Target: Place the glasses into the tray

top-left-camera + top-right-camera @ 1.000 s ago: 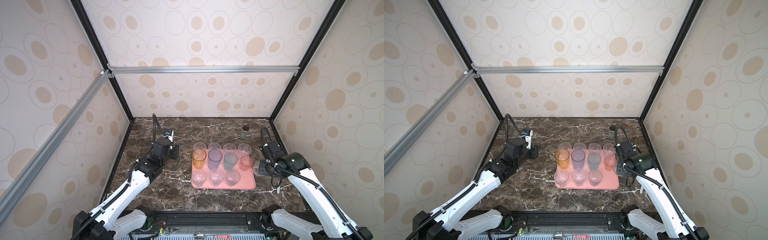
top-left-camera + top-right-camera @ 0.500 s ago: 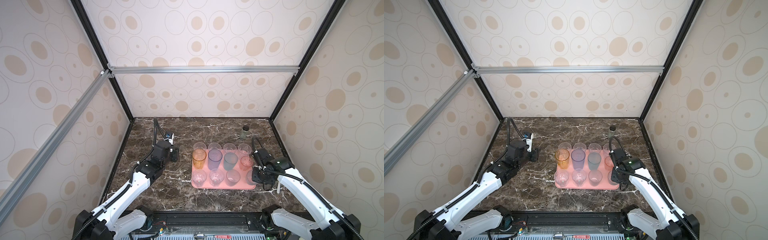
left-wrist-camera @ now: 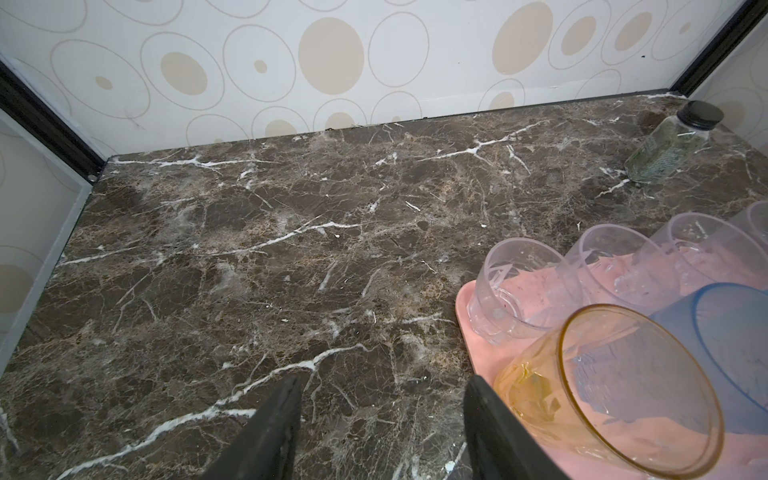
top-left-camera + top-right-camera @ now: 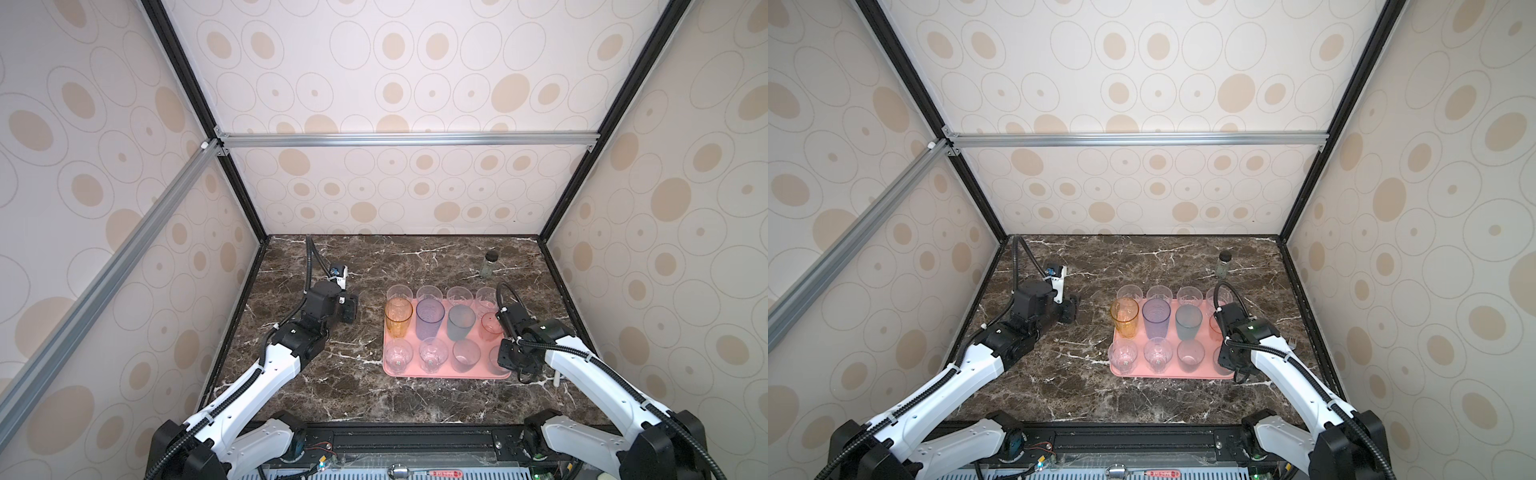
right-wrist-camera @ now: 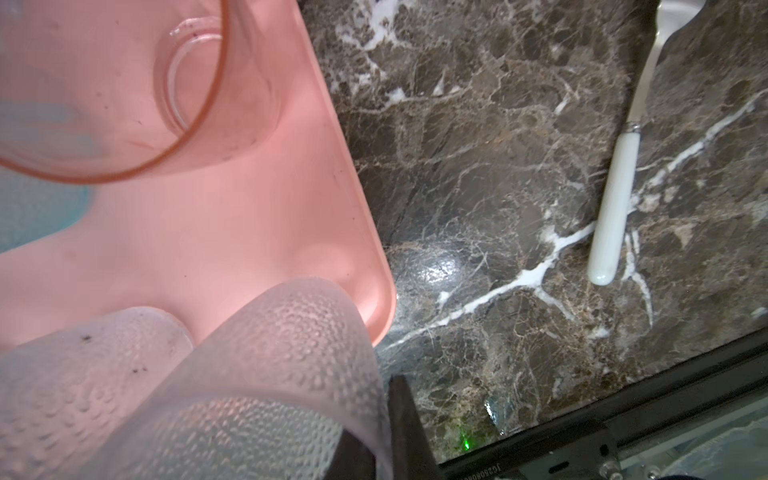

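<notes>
Glasses (image 4: 430, 318) fill the tray (image 4: 449, 372): eleven stand in three rows. The twelfth, a frosted glass (image 5: 249, 395), hangs over the tray's near right corner, its wall pinched in the right gripper (image 4: 510, 360). Released this close to the rim, it could land half on the edge and topple. The left gripper (image 3: 384, 386) gapes empty beside the tray. One jar (image 4: 488, 264) and one white-handled utensil (image 5: 615, 199) sit apart on the table (image 4: 353, 395).

translucent glasses (image 4: 430, 318) stand upright in three rows on the salmon-pink tray (image 4: 451, 375), a frosted glass (image 5: 257, 374) at its near-right corner.
</notes>
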`<state>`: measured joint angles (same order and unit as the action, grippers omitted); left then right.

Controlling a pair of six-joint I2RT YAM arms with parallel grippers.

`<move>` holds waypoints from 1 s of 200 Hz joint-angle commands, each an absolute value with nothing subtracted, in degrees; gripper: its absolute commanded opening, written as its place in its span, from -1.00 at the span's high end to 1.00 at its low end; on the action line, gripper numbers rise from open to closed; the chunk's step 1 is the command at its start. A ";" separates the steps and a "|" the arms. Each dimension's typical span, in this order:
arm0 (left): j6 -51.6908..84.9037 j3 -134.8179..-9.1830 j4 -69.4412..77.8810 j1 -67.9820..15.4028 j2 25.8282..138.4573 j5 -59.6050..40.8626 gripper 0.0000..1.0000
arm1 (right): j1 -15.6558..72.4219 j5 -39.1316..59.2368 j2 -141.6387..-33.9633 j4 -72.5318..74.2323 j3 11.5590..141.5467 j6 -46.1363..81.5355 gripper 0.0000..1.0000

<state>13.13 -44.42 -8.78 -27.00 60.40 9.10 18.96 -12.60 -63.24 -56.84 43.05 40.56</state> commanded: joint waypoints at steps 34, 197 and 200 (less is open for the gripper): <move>11.41 -44.24 -7.94 -26.49 59.77 9.05 -0.25 | 18.98 -13.47 -65.85 -55.07 41.31 41.69 0.67; 5.24 -31.42 13.74 -24.88 45.70 20.05 -0.54 | 18.33 -36.59 -54.53 -38.64 57.29 25.26 -0.36; 5.31 -30.92 14.54 -24.75 45.92 20.69 -0.56 | 17.95 -37.02 -55.06 -37.31 56.88 24.81 -0.38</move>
